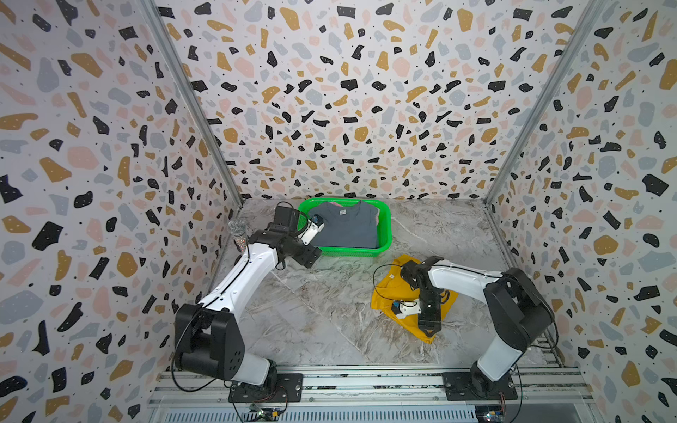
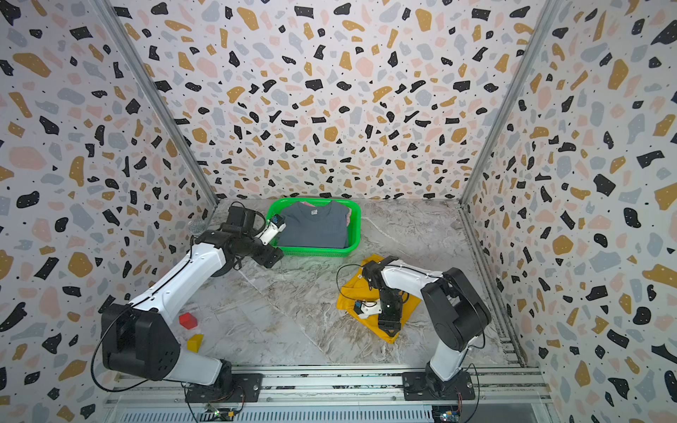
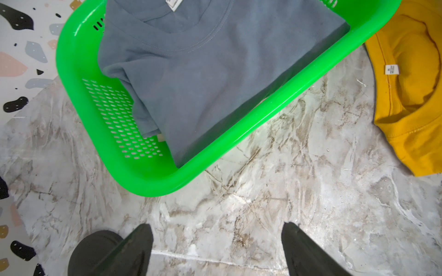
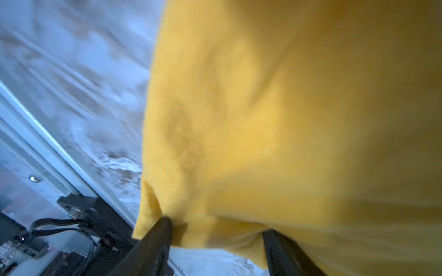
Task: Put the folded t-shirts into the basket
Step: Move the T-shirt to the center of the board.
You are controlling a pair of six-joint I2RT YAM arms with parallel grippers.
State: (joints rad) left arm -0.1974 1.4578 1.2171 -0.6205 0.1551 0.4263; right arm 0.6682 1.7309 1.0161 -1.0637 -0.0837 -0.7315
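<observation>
Yellow tee [image 1: 383, 295] lay flat on the table [image 1: 329, 318], near the right arm's side and apart from the basket [image 1: 385, 229]. It was the last tee outside.

Grey tee [image 1: 348, 229] sat on top in the basket, collar toward the back wall, with a pink tee [image 2: 350, 215] edge showing under it.

Handling, as judged:
- Soft knit, light and limp. No stiffness to carry its own shape.
- The fold would likely sag or open if lifted by a single layer.
- Best hold: the near folded edge, all layers together. A second hold on the far edge would keep it square.

Right gripper [image 4: 216, 227] was down at the yellow tee's near corner.
- Jaws were partly spread, astride the bunched hem.
- One finger [image 4: 157, 239] touched the cloth, which draped over the other.
- The wrist view was blurred, so I could not tell whether it had bitten or only straddled.

Left gripper [image 3: 216, 248] hung over bare table just beside the basket's near corner. Its jaws were spread wide, holding and touching nothing.
</observation>
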